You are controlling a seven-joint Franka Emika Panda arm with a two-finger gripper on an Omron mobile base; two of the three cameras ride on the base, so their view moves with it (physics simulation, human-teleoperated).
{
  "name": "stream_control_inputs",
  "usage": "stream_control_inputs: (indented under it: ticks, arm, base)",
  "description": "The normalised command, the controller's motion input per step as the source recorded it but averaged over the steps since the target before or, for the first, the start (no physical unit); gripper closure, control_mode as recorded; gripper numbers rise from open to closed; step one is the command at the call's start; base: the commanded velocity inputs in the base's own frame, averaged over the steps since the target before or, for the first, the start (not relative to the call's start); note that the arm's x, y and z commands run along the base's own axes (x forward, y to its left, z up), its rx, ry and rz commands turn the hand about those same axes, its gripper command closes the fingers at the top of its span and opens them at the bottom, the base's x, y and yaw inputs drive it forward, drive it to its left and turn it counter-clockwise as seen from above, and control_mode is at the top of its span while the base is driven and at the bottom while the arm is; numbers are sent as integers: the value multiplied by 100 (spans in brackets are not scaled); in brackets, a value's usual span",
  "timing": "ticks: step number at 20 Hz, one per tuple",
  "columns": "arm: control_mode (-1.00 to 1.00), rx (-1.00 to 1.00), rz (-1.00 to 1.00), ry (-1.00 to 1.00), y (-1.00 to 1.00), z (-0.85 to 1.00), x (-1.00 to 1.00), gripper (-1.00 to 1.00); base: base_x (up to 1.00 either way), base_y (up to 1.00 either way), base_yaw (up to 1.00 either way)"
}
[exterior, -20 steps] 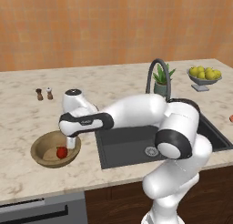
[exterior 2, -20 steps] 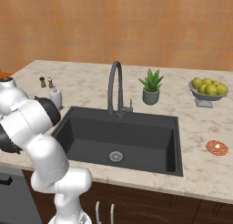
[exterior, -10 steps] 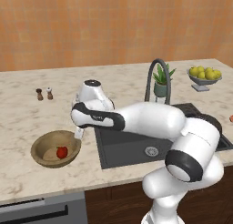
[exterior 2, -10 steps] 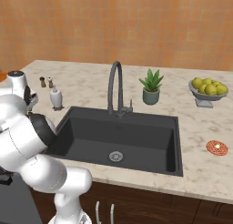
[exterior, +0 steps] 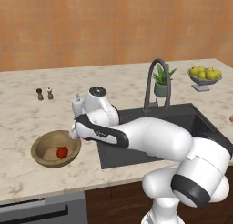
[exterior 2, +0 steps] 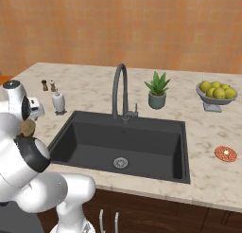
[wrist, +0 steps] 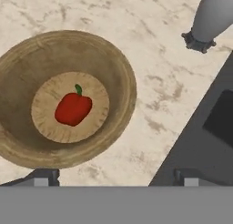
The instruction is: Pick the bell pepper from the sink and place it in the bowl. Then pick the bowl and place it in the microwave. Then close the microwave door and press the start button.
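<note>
The bowl (exterior: 55, 149) sat on the counter (exterior: 27, 123) near its front edge, left of the sink (exterior: 182, 123), with the pepper (exterior: 62, 151) resting on its flat bottom. The claw (exterior: 73, 133) hung just beside the bowl's right rim, spread wide and holding nothing. Farther back stood a soap bottle (exterior: 78, 104), then two small shakers (exterior: 44, 94).
</note>
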Motion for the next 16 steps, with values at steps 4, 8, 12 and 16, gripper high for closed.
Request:
stream_control_inputs:
  ticks: [4,8,12,16]
  arm:
    - [-100,27,-38,27,-9,15,-5,-100]
    - [-100,8,-18,23,0,-8,-4,-100]
    - [-100,0,-15,14,2,-26,4,-100]
    - [-100,3,-15,12,21,-32,29,-100]
  base:
    - [0,0,0]
    - [0,0,0]
    - [0,0,0]
    - [0,0,0]
